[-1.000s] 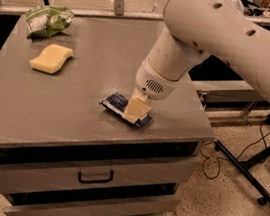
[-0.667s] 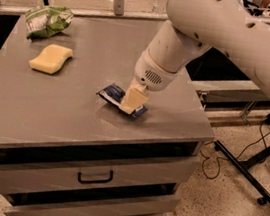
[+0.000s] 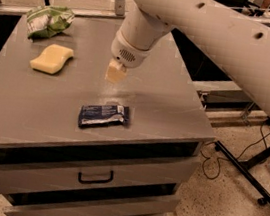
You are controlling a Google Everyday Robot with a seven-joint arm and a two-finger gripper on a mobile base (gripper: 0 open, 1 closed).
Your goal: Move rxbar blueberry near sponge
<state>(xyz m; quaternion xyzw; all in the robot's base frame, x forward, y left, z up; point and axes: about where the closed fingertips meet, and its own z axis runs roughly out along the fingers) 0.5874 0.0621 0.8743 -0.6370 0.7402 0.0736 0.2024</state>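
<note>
the blueberry bar [image 3: 103, 116] lies flat on the grey table [image 3: 175, 106], near the front edge and a little left of the middle, free of everything, nothing touching it. its long axis runs left to right, almost along that front edge, the left end dipping slightly toward us. it is a dark blue wrapper, a bit crinkled, white print across the middle and a white patch at the right end.

the gripper [image 3: 116, 72] hangs just behind it, farther back on the table and raised off the surface, more or less in line with the bar's middle. so the bar lies straight toward the front edge from the gripper, and below it. there is clear table between the two. the gripper carries nothing that i can see; whether it is wide or narrow i cannot tell. the big white arm [image 3: 211, 35] comes in from the upper right.

the sponge [image 3: 52, 58], pale yellow and waisted, sits well apart to the back left of the bar, about level with the gripper in depth. behind it, near the back left corner, is the green and white snack bag [image 3: 49, 20], close to the sponge but not on it.

my read: the bar is not yet near the sponge. the coming move looks like a drop forward and down onto the bar, gripping across its short side, then a carry left and back. the thin flat wrapper could slip.
</note>
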